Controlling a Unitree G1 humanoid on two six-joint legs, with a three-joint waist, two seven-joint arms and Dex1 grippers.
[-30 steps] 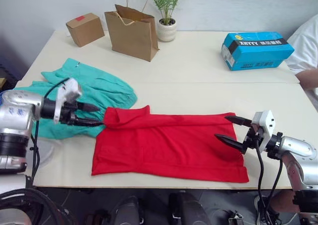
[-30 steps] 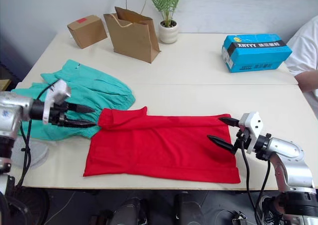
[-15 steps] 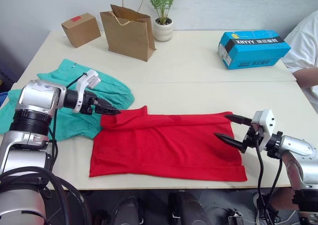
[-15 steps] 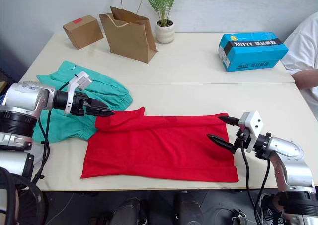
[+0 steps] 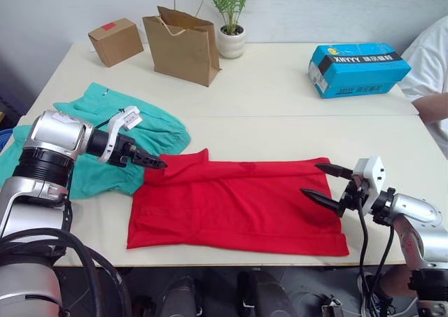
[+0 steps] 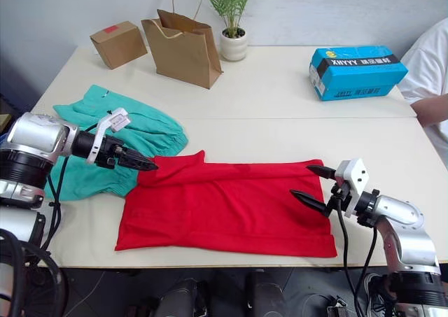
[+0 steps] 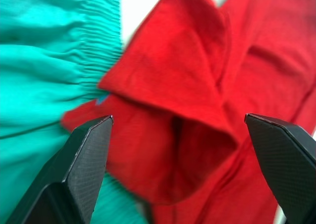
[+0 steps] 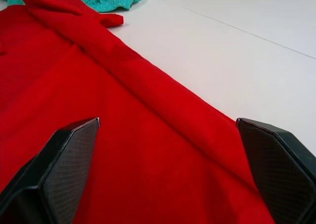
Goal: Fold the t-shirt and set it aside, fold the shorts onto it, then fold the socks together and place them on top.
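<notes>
The red t-shirt (image 5: 238, 203) lies folded lengthwise into a long band across the near part of the pale counter (image 5: 280, 93), its far long edge rolled over. The left pincer (image 5: 155, 164) sits at the shirt's left end by the bunched sleeve, fingers spread apart with the red cloth between them, as the left wrist view shows; contact with the cloth cannot be told. The right pincer (image 5: 326, 182) is at the shirt's right end, its 2 fingers apart, one near the far corner, one over the cloth. The teal shorts (image 5: 133, 128) lie crumpled on the left side of the counter, touching the shirt's left end. Along the far side stand a small cardboard box (image 5: 115, 41), a brown paper bag (image 5: 182, 45), a potted plant (image 5: 233, 16) and a blue box (image 5: 360, 68). A person's white sleeve (image 5: 432, 58) is at the right edge.
</notes>
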